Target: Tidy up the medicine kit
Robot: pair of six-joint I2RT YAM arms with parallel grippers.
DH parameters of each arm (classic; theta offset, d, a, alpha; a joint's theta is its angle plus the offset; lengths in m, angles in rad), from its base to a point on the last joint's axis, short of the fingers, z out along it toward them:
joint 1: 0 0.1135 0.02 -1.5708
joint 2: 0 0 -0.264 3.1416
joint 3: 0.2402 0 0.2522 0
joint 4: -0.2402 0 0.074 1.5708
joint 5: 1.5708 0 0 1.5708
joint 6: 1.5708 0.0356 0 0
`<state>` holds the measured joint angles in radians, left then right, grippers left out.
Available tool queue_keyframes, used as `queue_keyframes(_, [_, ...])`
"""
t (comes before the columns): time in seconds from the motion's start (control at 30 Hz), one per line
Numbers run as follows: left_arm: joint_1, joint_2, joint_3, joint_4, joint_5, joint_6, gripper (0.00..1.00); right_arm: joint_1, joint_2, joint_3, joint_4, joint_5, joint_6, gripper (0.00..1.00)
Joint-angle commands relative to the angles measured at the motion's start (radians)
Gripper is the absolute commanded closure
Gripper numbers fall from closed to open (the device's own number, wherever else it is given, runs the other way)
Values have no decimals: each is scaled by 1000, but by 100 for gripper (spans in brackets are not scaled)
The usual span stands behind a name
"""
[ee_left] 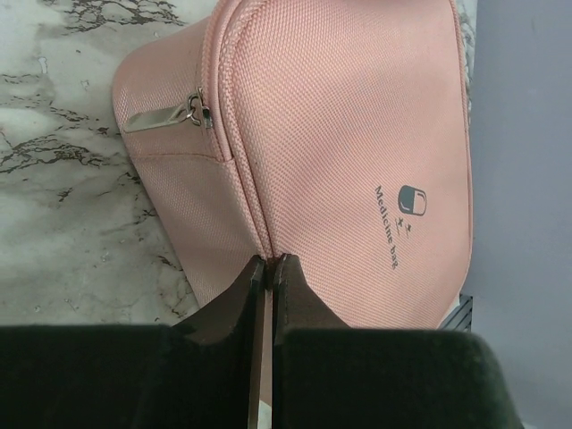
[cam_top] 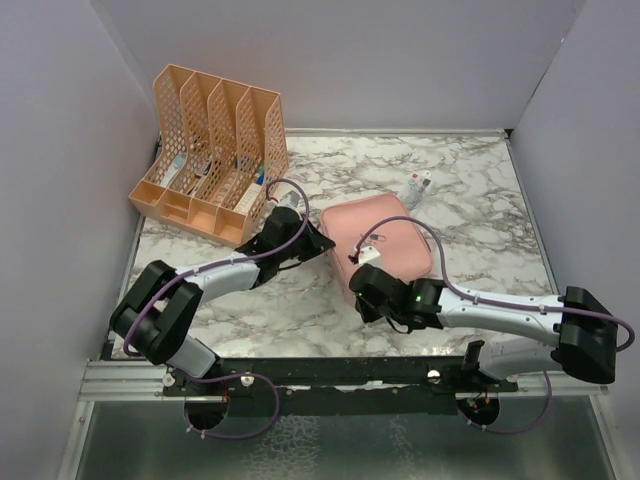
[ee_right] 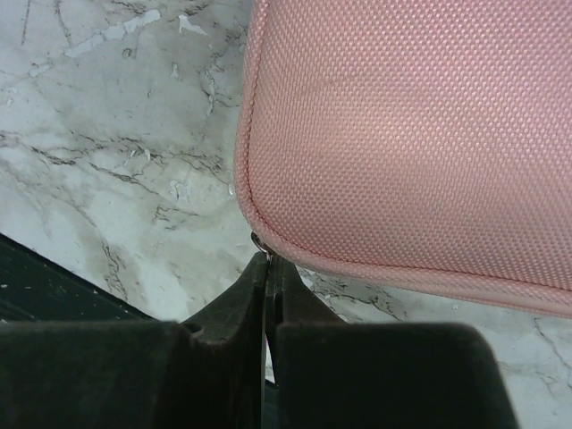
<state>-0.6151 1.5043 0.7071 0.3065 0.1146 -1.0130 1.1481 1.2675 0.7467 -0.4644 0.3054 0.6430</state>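
Note:
The medicine kit (cam_top: 378, 238) is a pink zip case lying lid-up in the middle of the marble table. In the left wrist view, the lid (ee_left: 357, 134) carries a pill logo and a silver zip pull (ee_left: 165, 117) lies on the side wall. My left gripper (cam_top: 322, 243) is at the kit's left edge, its jaws shut on the piping seam (ee_left: 268, 259). My right gripper (cam_top: 364, 277) is at the kit's near-left corner (ee_right: 268, 214), shut on a small metal zip pull ring (ee_right: 258, 243).
An orange perforated file rack (cam_top: 215, 150) holding several small items stands at the back left. A few small tubes or bottles (cam_top: 418, 187) lie on the table behind the kit. Grey walls enclose the table on three sides.

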Motion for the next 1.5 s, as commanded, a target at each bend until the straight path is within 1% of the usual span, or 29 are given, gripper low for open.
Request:
queue_keyframes(0.0, [51,1,15,-47,-134,86,100,14,-41,-31,-138,-71,27,99])
queue_keyframes(0.2, [81,2,24,-50,-103,118,100,14,-50,-26,-229,-2,81,99])
queue_keyframes(0.43, [103,3,42,-59,-56,162,100,14,-36,22,-372,154,230,99])
queue_keyframes(0.5, [107,-2,47,-62,-45,176,100,13,-20,36,-366,164,232,99])
queue_keyframes(0.6, [107,-13,57,-73,-22,199,100,15,3,50,-285,132,178,99])
queue_keyframes(0.63, [108,-20,59,-84,-14,203,98,14,7,57,-244,110,149,99])
queue_keyframes(0.67, [107,-30,57,-95,-7,206,89,14,11,63,-204,88,120,99])
queue_keyframes(0.8, [117,-125,10,-126,-1,233,57,14,41,114,-91,31,33,99])
queue_keyframes(0.9, [150,-225,-43,-153,13,258,46,14,95,177,-30,3,-23,99])
queue_keyframes(1.0, [184,-331,-75,-211,28,287,40,14,162,252,29,-38,-61,99])
queue_keyframes(1.07, [191,-390,-92,-247,34,296,38,13,212,293,67,-58,-73,99])
queue_keyframes(1.23, [196,-510,-164,-284,48,244,35,14,319,368,144,-55,-74,99])
queue_keyframes(1.33, [198,-547,-230,-243,96,188,35,14,354,376,165,-49,-54,99])
queue_keyframes(1.47, [198,-539,-268,-219,146,141,34,14,355,328,184,-25,-8,99])
